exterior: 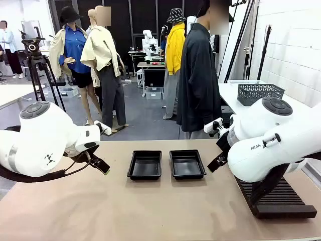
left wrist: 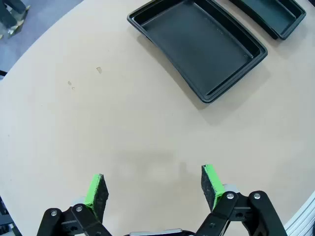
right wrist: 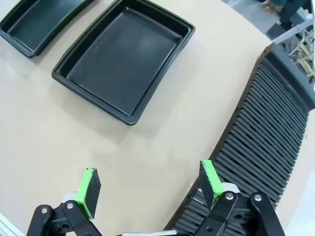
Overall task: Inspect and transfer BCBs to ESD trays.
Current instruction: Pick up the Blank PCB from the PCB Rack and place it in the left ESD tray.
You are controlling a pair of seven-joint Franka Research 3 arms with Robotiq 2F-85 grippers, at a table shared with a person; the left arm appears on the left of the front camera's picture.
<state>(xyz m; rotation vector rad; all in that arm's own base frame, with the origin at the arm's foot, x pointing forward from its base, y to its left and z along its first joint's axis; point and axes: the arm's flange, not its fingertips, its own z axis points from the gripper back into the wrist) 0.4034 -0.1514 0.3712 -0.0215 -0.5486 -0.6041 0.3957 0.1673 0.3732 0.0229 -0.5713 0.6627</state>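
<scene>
Left fingers [left wrist: 96, 193], right fingers [right wrist: 89, 190]: spread, empty, flanking ESD trays [exterior: 145, 166]. Trays likely light, slightly flexible; grip by rim.

ESD trays [exterior: 144, 177] plain black; worktop [exterior: 150, 211] pale beige; slotted rack [exterior: 283, 201] black, ribbed; arms [exterior: 40, 145] white; gripper pads [left wrist: 210, 179] bright green on black; mesh basket [exterior: 261, 93] grey

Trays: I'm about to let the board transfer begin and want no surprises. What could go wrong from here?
1. The left tray and right tray lie nearly rim to rim. A board set down off-centre may end up straddling both rims.
2. The right gripper, open, hangs by the rack's edge. A straight descent could probably clip the rack.
</scene>
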